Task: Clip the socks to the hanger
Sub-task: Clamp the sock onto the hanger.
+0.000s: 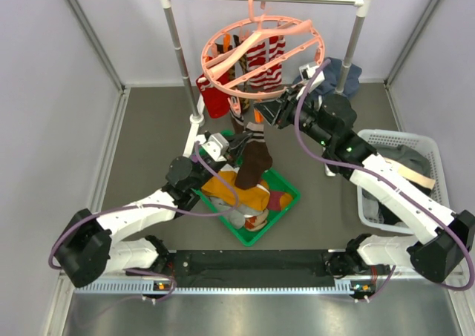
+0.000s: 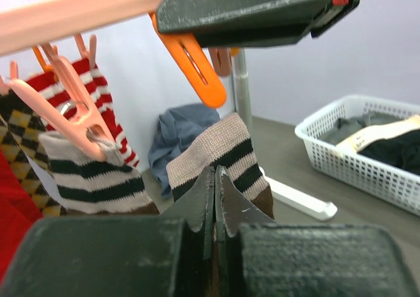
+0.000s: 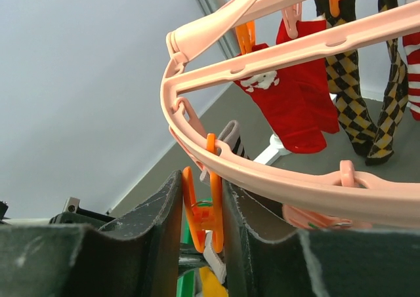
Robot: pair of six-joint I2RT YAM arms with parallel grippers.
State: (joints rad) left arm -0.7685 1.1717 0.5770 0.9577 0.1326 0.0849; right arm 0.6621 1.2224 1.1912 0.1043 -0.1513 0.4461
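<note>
The salmon-pink hanger [image 1: 205, 58] hangs from the metal rail, with several socks clipped on it. My left gripper [image 1: 237, 145] is shut on a dark brown sock [image 1: 254, 165] and holds it up under the ring's near rim. In the left wrist view my left gripper [image 2: 215, 179] pinches this sock by its beige-and-black striped cuff [image 2: 210, 146], under an orange clip [image 2: 193, 64]. My right gripper [image 3: 203, 205] is shut on that orange clip [image 3: 205, 212], squeezing it on the ring [image 3: 295, 185]. The sock's cuff [image 3: 231, 134] shows just behind the clip.
A green tray [image 1: 288, 195] under the hanger holds more socks, one mustard orange [image 1: 223, 184]. A white basket [image 1: 401, 139] of dark garments stands at the right. A blue-grey cloth [image 1: 343, 73] lies by the rail's right post [image 1: 356, 39]. A red sock [image 3: 295, 107] hangs nearby.
</note>
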